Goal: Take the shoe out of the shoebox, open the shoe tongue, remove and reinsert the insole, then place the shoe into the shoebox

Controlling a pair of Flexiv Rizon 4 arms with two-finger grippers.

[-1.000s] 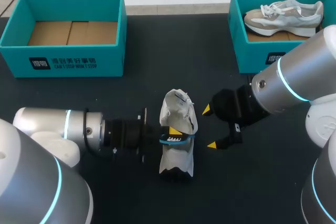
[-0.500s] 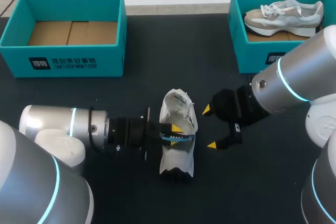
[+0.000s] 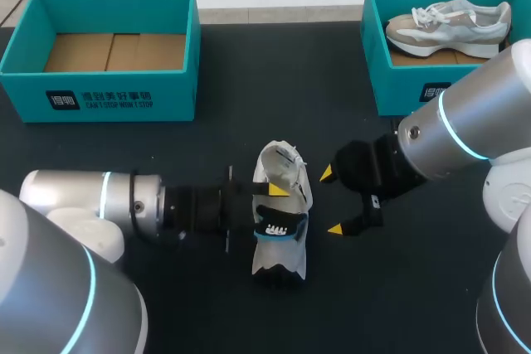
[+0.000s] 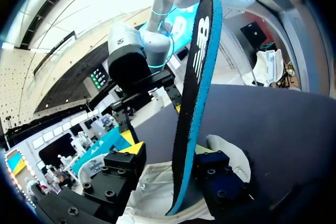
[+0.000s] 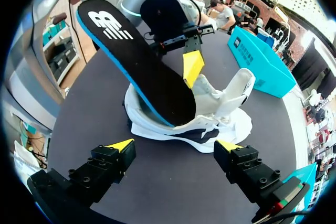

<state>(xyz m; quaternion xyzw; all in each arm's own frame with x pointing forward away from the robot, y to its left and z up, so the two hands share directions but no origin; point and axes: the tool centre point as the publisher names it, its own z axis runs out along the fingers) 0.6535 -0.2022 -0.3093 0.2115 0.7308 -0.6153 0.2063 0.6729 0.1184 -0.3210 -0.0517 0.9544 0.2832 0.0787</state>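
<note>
A white shoe (image 3: 280,173) stands upright on the black table (image 3: 166,304), mid-front. A black insole with a blue edge (image 3: 280,227) sticks out of its opening. My left gripper (image 3: 278,211) is at the shoe's opening, open: in the left wrist view the insole (image 4: 197,93) stands between the fingers, resting by one finger (image 4: 220,174) with a gap to the other. My right gripper (image 3: 332,201) hangs open just right of the shoe, empty. From the right wrist view the shoe (image 5: 215,114) and insole (image 5: 147,72) lie ahead of my right gripper (image 5: 173,148).
A teal shoebox (image 3: 108,93) with a bare cardboard floor stands at the back left. A second teal shoebox (image 3: 406,93) at the back right holds a grey-and-white sneaker (image 3: 448,26). My right arm passes in front of that box.
My left gripper's fingers have spread apart and let go of the insole, which now leans loose in the shoe. The right arm has kept still.
</note>
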